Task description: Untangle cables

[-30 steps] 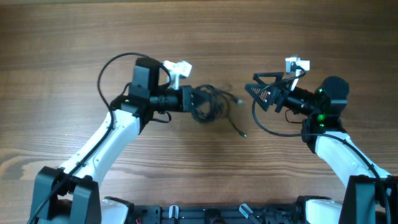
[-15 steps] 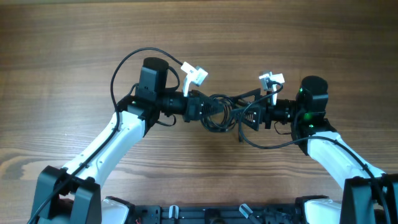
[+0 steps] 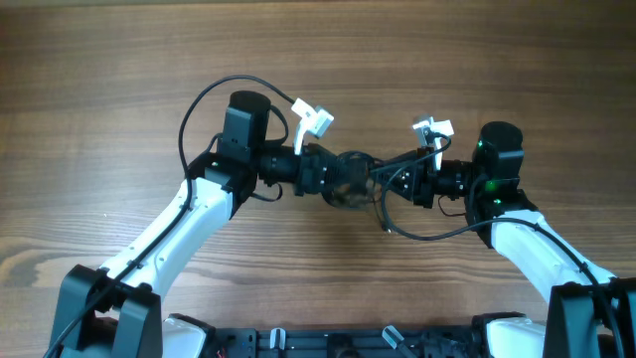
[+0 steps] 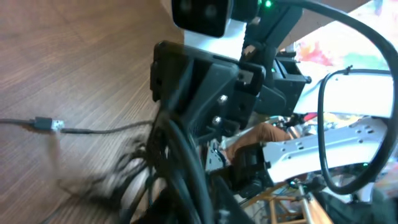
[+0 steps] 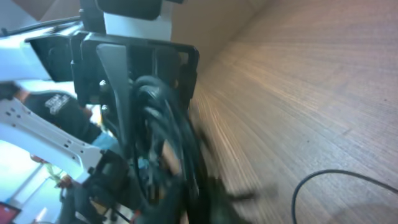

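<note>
Spreading across the whole overhead view, the wooden table (image 3: 318,60) leaves wide bare room on every side of the work, and none of its edges come near the middle where the action is. The left arm (image 3: 189,214) and right arm (image 3: 537,244) reach in from the near side and bend toward each other, so both wrists face across one short gap. That arrangement probably gives each side its own hold, letting a pull apart loosen the tangle.

The left gripper (image 3: 333,177) presses into the left side of the cables (image 3: 350,181). Cords bunch around its fingers, but I cannot tell whether its jaws clamp them or stand slightly parted. The right gripper (image 3: 383,181) meets the same knot from the right, with its jaws closed on the cords there.

The cables hang bunched between the two grippers at mid-table, a dark fist-like clump, blurred in both wrist views. Outward travel looks free for either arm, while inward there is almost no room left before the fingers collide.

One loose strand (image 3: 386,211) trails from the knot toward the near edge. In the left wrist view a thin cord with a small plug (image 4: 46,124) hangs from the clump, above the wood.
</note>
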`<state>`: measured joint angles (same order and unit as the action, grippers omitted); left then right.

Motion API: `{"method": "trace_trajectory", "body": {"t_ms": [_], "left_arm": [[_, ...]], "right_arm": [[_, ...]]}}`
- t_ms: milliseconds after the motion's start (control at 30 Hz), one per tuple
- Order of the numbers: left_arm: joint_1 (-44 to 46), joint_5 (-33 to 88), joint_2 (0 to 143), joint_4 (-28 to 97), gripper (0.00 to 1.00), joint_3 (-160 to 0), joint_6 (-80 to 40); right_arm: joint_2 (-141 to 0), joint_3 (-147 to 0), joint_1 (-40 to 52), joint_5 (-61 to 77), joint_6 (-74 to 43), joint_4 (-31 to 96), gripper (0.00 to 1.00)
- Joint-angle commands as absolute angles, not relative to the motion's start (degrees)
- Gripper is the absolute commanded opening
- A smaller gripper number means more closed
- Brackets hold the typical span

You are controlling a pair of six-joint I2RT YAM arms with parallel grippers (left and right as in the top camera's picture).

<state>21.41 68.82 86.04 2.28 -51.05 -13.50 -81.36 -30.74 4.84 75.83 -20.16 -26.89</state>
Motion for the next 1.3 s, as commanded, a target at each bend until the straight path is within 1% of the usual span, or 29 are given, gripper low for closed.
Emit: {"method": "trace_trajectory", "body": {"t_ms": [0,67,133,200,233,333,400,533,800,933,1100,1267], "left_arm": [[21.8,65.34,85.93,-0.97,0.32,-51.37,-19.77],[21.71,63.13,85.93,-2.7,0.36,-51.37,-23.05],[21.43,60.95,85.93,-3.64,0.37,-51.37,-26.2],[20.97,58.76,85.93,-3.66,0.46,-51.37,-28.71],[20.8,58.19,85.93,-3.64,0.49,-51.37,-29.65],[20.43,57.06,85.93,-3.68,0.52,-51.37,-34.09],[20.45,56.93,85.93,-3.49,0.52,-51.37,-35.73],[20.45,56.38,85.93,-3.42,0.5,-51.37,-36.75],[20.51,48.31,85.93,-1.48,0.48,-51.37,-42.52],[21.3,48.18,85.93,-1.48,0.52,-51.37,-42.48],[23.31,45.71,85.93,-1.1,0.52,-51.37,-42.48],[25.78,41.39,85.93,-0.19,0.54,-51.37,-42.5]], "right_arm": [[-81.17,-31.0,5.08,74.3,-23.88,-26.33,0.04],[-81.14,-31.0,5.08,70.5,-27.92,-26.24,0.04],[-81.17,-31.0,5.08,64.84,-33.54,-26.28,0.04],[-81.14,-31.0,5.06,60.29,-36.84,-26.26,0.04],[-81.17,-31.0,5.02,58.83,-38.04,-26.26,0.04],[-81.14,-31.0,5.02,52.84,-44.07,-26.26,0.04],[-81.17,-31.0,5.02,50.09,-46.74,-26.28,0.04],[-81.14,-31.0,5.02,48.47,-47.31,-26.26,0.04],[-81.14,-31.0,5.02,47.51,-47.99,-26.26,0.04],[-81.14,-31.0,4.99,45.3,-49.54,-25.85,0.04],[-81.14,-31.0,4.97,38.59,-54.59,-22.31,0.04],[-81.14,-31.0,4.97,40.53,-54.08,-22.2,0.04]]}}
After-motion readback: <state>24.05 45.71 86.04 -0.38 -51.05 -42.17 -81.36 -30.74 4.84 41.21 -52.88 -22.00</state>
